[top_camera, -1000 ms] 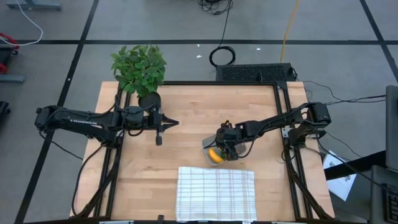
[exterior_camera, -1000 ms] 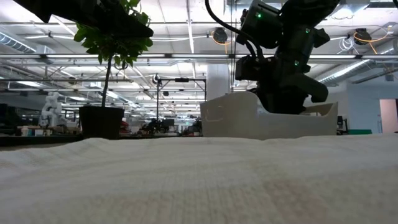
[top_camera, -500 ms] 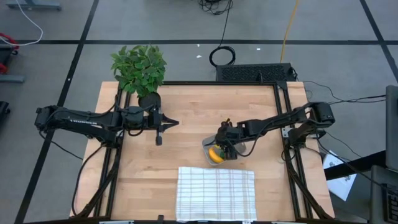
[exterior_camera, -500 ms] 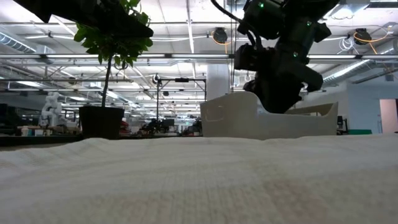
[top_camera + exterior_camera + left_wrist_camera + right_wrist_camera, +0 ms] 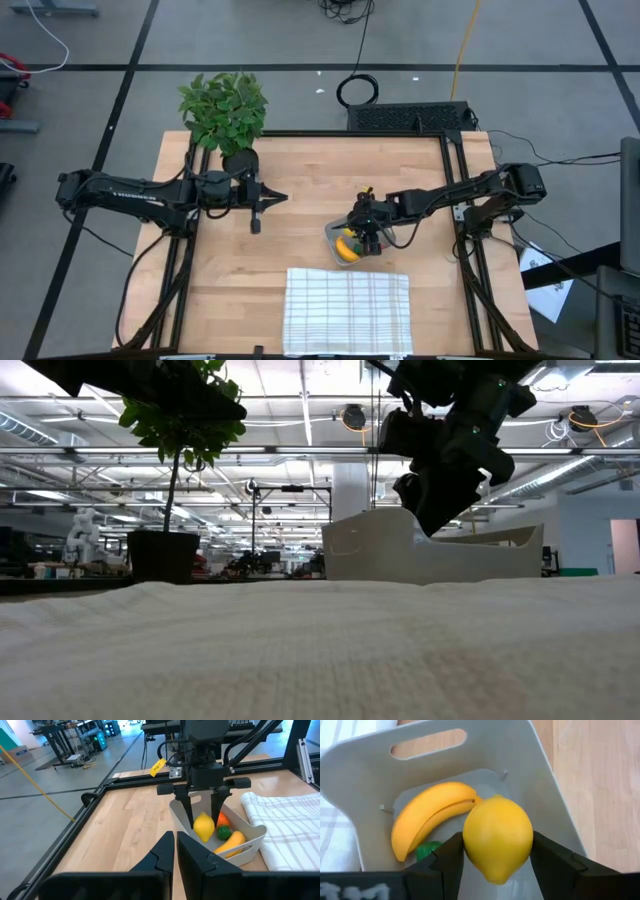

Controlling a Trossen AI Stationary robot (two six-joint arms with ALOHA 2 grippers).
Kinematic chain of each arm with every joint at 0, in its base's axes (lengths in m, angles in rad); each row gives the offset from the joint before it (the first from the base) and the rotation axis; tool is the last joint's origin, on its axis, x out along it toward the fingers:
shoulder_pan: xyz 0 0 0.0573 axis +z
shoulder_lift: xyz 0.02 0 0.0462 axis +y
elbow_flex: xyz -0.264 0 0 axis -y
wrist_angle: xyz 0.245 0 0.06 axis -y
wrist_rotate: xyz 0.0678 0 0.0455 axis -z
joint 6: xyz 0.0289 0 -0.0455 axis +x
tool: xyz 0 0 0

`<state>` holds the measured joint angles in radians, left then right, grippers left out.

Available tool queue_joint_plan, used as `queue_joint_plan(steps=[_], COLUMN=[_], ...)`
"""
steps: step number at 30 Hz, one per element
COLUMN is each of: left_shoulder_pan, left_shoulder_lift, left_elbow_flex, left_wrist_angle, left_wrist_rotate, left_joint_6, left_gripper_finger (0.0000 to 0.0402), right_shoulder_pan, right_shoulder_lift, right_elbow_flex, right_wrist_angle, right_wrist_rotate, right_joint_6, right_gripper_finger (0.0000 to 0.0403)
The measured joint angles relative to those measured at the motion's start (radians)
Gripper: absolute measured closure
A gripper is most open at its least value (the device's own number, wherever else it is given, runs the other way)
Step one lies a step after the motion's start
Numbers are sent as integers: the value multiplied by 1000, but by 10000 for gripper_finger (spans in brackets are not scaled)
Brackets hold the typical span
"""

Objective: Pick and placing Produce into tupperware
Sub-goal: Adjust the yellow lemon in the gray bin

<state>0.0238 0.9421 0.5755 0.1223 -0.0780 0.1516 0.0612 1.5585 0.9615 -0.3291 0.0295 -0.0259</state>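
Observation:
The tupperware stands on the wooden table just beyond the checked cloth. In it lie the yellow banana and the orange carrot with its green top. My right gripper hangs over the tupperware, slanting down, shut on the yellow lemon. The banana shows left of the lemon in the right wrist view. My left gripper waits shut above the table's left half, pointing toward the tupperware and touching nothing. My right gripper pinches the lemon's two opposite sides between its two fingers, near their free ends. The fingers slant down from the table's right side. The lemon sits over the inside of the tupperware, above the banana and beside the carrot, and looks lifted off the floor.
A white checked cloth lies at the table's near edge, right in front of the tupperware. A potted green plant stands at the far left corner. Bare wood lies between the two arms and along the far side.
My right gripper has risen from down inside the tupperware to above its rim and has tipped a little. The tupperware has stayed in place.

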Motion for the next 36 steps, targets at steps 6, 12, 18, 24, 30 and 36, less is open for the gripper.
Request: queue_joint_plan(steps=[6,12,18,24,30,36], left_shoulder_pan=[0,0,0,0,0,0], left_shoulder_lift=[0,0,0,0,0,0], left_elbow_flex=[0,0,0,0,0,0], left_wrist_angle=[0,0,1,1,1,1], left_wrist_rotate=[0,0,0,0,-1,-1], left_joint_6=[0,0,0,0,0,-1], left_gripper_finger=[376,376,376,376,376,376], right_shoulder_pan=[0,0,-8,-14,-15,-16], right_shoulder_lift=[-1,-39,-138,-244,-343,-415], right_elbow_flex=[0,0,1,1,1,1], right_wrist_angle=[-7,-21,-20,-21,17,73], right_wrist_rotate=[-3,-4,-4,-5,-7,-34], right_joint_6=[8,7,17,5,-20,-9], right_gripper_finger=[214,213,214,212,214,214])
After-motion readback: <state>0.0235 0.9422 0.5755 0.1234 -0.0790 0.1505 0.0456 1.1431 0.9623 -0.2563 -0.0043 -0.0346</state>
